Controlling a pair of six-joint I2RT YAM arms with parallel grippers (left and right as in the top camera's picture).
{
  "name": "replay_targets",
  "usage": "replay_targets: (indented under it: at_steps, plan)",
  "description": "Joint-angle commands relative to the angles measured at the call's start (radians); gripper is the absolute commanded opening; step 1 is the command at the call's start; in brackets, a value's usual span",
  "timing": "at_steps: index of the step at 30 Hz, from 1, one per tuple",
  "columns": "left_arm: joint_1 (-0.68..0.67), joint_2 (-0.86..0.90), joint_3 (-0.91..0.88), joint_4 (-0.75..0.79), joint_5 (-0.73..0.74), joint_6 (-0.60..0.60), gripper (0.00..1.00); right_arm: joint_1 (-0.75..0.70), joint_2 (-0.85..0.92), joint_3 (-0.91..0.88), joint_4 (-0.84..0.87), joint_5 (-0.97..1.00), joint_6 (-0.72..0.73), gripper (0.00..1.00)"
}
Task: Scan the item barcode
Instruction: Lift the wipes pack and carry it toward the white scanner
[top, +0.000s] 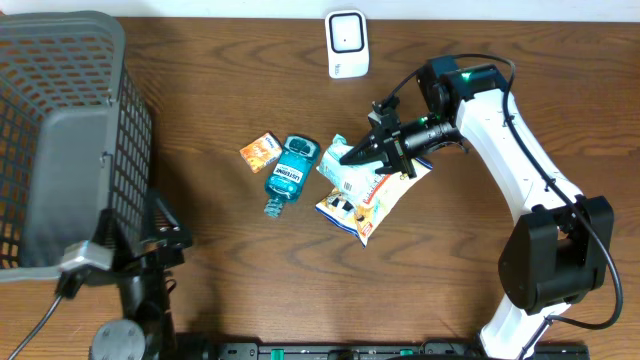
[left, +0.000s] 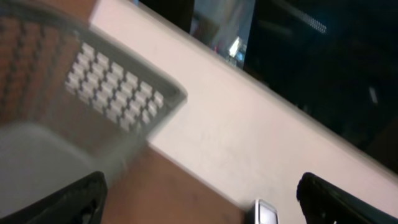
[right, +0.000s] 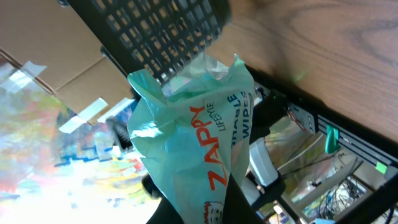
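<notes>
R gripper (top: 358, 154) clamped on wipes (right: 193, 143), scanner (top: 347, 43) sits nearby twd far bench edge, R arm nearer; L gripper (left: 205, 200) wide open.

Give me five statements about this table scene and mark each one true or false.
1. The right pincer is shut on the teal wipes pack. True.
2. The blue mouthwash bottle stands upright. False: it lies on its side on the table.
3. The white scanner sits inside the basket. False: it stands on the table near the far edge, well apart from the basket.
4. The left pincer is open and holds nothing. True.
5. The small orange box lies beside the mouthwash bottle. True.
</notes>
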Motion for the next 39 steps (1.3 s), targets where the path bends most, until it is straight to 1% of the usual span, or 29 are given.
replay_targets:
  at_steps: [1, 3, 4, 9, 11, 14, 15, 17, 19, 26, 28, 30, 31, 34, 35, 36, 39]
  plan:
    - [0.006, 0.006, -0.087, 0.032, 0.094, -0.096, 0.98, -0.010, -0.013, -0.005, -0.005, -0.008, -0.062, 0.01]
    - [0.006, 0.006, -0.125, 0.072, 0.156, -0.081, 0.98, -0.010, -0.013, -0.005, -0.005, 0.025, -0.061, 0.01]
    - [0.006, 0.006, -0.139, 0.091, 0.187, -0.054, 0.98, -0.010, -0.013, -0.005, -0.005, 0.048, -0.062, 0.01]
    - [0.006, 0.006, -0.150, 0.141, 0.311, 0.201, 0.98, -0.017, -0.013, -0.006, -0.005, 0.164, -0.062, 0.01]
    - [0.006, 0.006, -0.149, 0.176, 0.348, 0.277, 0.98, -0.016, -0.013, -0.006, -0.005, 0.197, -0.061, 0.01]
    - [0.006, 0.007, -0.149, 0.153, 0.356, 0.370, 0.98, -0.016, -0.013, -0.006, 0.007, 0.240, -0.061, 0.01]
    - [0.006, 0.006, -0.149, 0.094, 0.356, 0.428, 0.98, -0.014, -0.013, -0.006, 0.031, 0.265, -0.061, 0.02]
    - [0.006, 0.007, -0.150, 0.026, 0.356, 0.455, 0.98, -0.014, -0.013, -0.006, 0.059, 0.273, -0.062, 0.01]
    - [0.006, 0.007, -0.150, -0.024, 0.356, 0.455, 0.98, -0.013, -0.013, -0.006, 0.076, 0.262, -0.061, 0.01]
    - [0.006, 0.007, -0.150, -0.104, 0.356, 0.455, 0.98, -0.014, -0.013, -0.006, 0.060, 0.137, -0.055, 0.01]
    - [0.006, 0.007, -0.150, -0.147, 0.356, 0.455, 0.98, -0.014, -0.013, -0.006, 0.065, 0.153, -0.050, 0.02]
    - [0.006, 0.007, -0.150, -0.188, 0.355, 0.455, 0.98, -0.014, -0.013, -0.006, 0.111, 0.246, -0.049, 0.02]
    - [0.006, 0.007, -0.150, -0.201, 0.356, 0.455, 0.98, -0.013, -0.013, -0.006, 0.159, 0.326, -0.049, 0.01]
    - [0.006, 0.007, -0.150, -0.219, 0.356, 0.455, 0.98, -0.001, -0.013, -0.006, 0.264, 0.651, -0.043, 0.01]
    - [0.006, 0.007, -0.150, -0.218, 0.356, 0.455, 0.98, 0.007, -0.013, -0.006, 0.285, 0.776, -0.013, 0.01]
    - [0.006, 0.007, -0.150, -0.218, 0.356, 0.455, 0.98, 0.013, -0.013, -0.006, 0.302, 0.861, 0.014, 0.01]
    - [0.006, 0.007, -0.150, -0.219, 0.356, 0.455, 0.98, 0.039, -0.014, -0.006, 0.389, 0.991, 0.035, 0.01]
